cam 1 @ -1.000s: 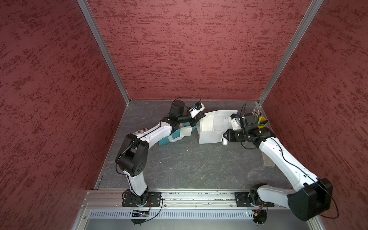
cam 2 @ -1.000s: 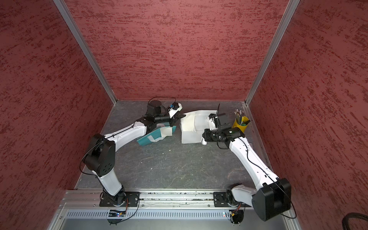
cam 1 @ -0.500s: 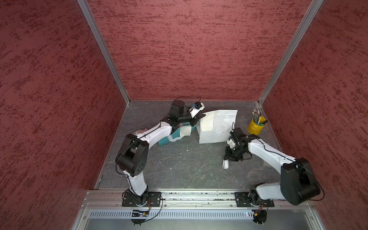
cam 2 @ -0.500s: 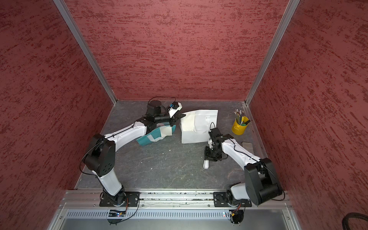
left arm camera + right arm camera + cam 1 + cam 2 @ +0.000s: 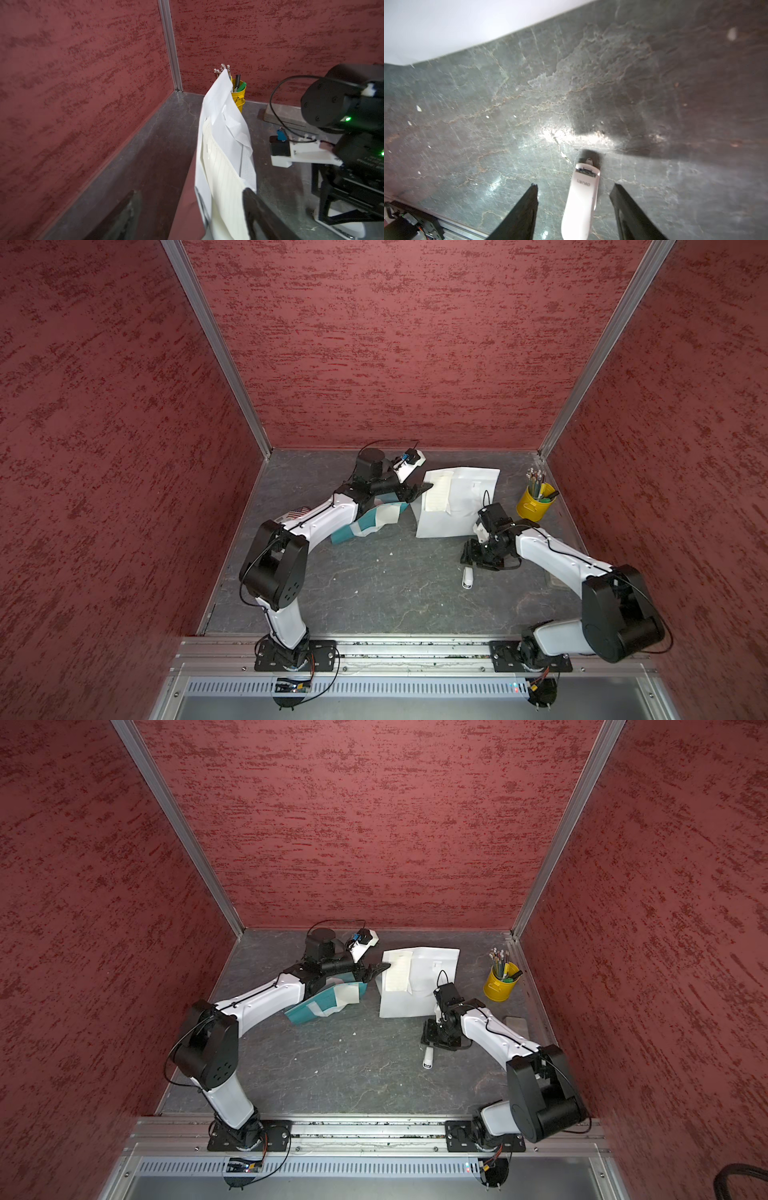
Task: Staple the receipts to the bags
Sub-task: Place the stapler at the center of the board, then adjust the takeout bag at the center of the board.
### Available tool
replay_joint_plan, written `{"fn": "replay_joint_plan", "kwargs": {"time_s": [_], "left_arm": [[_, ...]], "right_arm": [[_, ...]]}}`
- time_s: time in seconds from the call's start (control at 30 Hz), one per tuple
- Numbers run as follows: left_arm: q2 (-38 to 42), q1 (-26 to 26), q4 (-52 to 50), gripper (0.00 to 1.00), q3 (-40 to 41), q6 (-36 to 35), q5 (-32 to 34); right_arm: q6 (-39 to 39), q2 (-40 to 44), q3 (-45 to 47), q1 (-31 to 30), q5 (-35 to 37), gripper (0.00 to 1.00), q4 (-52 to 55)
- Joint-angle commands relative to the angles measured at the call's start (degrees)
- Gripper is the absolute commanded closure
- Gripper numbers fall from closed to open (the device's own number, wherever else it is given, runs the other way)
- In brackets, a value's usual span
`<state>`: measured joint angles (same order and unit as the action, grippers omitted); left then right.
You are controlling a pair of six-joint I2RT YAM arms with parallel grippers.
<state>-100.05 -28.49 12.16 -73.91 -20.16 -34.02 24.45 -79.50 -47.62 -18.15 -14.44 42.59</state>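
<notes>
The white bag (image 5: 461, 506) (image 5: 419, 990) stands upright on the grey table (image 5: 374, 593), toward the back wall. One receipt (image 5: 436, 495) (image 5: 397, 975) is on the bag's part nearer the left arm. The teal bag (image 5: 353, 529) (image 5: 316, 1006) lies just beside the white bag and is partly hidden under the left arm's wrist.

The left gripper (image 5: 417, 491) (image 5: 190, 192) stands at the white bag's edge on the teal-bag side. Its jaws are spread wide. In the left wrist view the bag's edge and the receipt run between the two fingers. One finger is close against the receipt side and the other is well apart from the bag. Nothing is clamped.

The white stapler (image 5: 468, 576) (image 5: 427, 1056) (image 5: 581, 205) lies on the table, nearer the front rail than the white bag. The right gripper (image 5: 471, 558) (image 5: 575, 185) hovers just over it with its jaws apart. The stapler sits between the fingers, with a gap on both sides.

A yellow cup (image 5: 534, 506) of pencils stands near the back right corner.
</notes>
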Motion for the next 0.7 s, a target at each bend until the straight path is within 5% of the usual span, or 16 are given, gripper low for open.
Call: {"fn": "replay_joint_plan", "kwargs": {"time_s": [0.0,0.17,0.37,0.67], "left_arm": [[5.0,0.7,6.0,0.00,-0.8,3.4,3.5],[12.3,4.6,14.7,0.00,-1.1,14.9,8.9],[25.7,12.4,8.6,0.00,2.4,14.9,19.5],[42.7,25.3,-0.8,0.00,35.6,18.2,45.4]], "right_arm": [[-1.5,6.5,-4.0,0.2,5.1,0.30,-4.4],[-3.0,14.3,-4.5,1.7,17.5,0.03,-15.6],[-8.5,20.2,3.2,6.4,30.9,0.01,-38.3],[-11.2,16.3,25.3,13.7,40.9,0.01,-79.3]]}}
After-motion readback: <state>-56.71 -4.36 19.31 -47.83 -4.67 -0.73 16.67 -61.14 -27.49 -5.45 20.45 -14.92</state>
